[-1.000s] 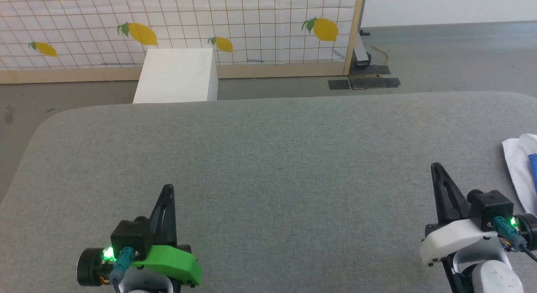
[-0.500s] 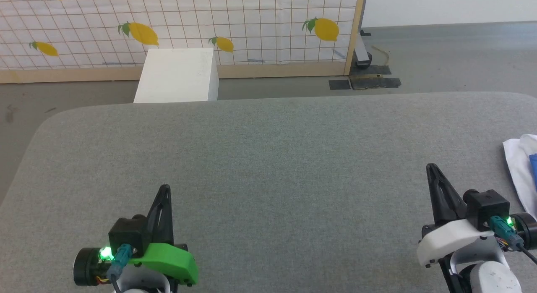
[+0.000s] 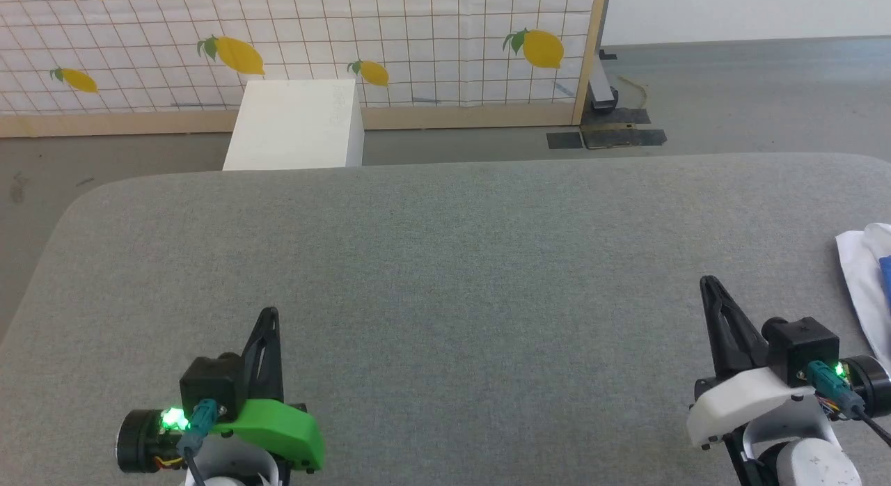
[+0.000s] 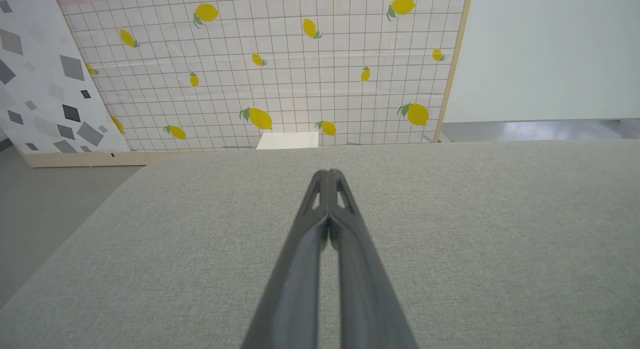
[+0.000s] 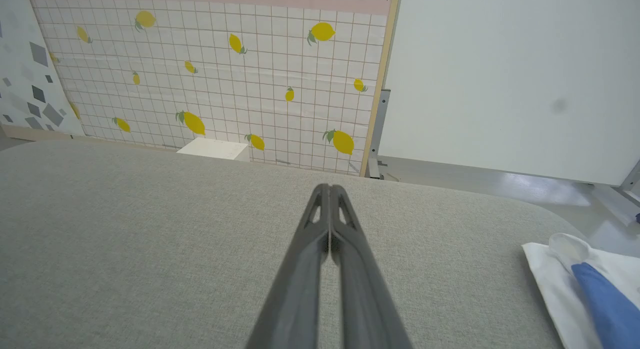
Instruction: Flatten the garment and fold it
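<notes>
The garment point(image 3: 866, 280) lies at the right edge of the grey table, white cloth with a blue strip; the right wrist view shows the garment point(image 5: 582, 284) at its lower right. My right gripper point(image 3: 708, 284) is shut and holds nothing, a short way left of the garment above the table's near right part. In its own wrist view the right gripper point(image 5: 329, 189) has its fingers pressed together. My left gripper point(image 3: 269, 313) is shut and holds nothing over the near left of the table. The left gripper point(image 4: 327, 174) also shows its fingers closed tip to tip.
The grey padded table point(image 3: 445, 249) has rounded corners. A rigid white box point(image 3: 296, 127) stands on the floor behind its far edge. A lemon-patterned screen point(image 3: 313, 40) with a wooden frame closes the back, and grey floor lies to the right.
Both grippers have slid a little left in the head view, the right one also slightly toward the near edge. The garment has not moved.
</notes>
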Robot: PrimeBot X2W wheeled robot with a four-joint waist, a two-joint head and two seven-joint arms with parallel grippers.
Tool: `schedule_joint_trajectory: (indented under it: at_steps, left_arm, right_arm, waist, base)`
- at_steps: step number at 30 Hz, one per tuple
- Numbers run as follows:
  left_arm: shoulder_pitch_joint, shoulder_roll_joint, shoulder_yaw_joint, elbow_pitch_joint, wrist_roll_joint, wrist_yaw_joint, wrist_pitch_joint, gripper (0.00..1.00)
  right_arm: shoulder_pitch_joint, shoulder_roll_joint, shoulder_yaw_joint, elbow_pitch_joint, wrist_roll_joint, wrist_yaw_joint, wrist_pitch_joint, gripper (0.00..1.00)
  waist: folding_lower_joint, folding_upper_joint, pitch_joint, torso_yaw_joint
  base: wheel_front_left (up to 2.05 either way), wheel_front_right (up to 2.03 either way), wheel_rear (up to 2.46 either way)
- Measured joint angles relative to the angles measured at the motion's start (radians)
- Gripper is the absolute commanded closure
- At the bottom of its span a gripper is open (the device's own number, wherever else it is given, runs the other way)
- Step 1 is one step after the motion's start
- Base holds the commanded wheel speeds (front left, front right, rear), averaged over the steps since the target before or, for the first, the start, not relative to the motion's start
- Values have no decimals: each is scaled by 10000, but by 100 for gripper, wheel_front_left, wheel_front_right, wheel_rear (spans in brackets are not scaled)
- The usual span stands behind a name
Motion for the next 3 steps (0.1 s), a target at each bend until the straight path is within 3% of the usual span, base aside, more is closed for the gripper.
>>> schedule_joint_trajectory:
  at_steps: [3]
  left_arm:
    - [-43, 0, 27, 2, 29, 0, 50, 100]
  right_arm:
    - [15, 0, 48, -48, 12, 0, 50, 100]
  waist:
    - [0, 0, 0, 5]
  base:
    - [0, 0, 0]
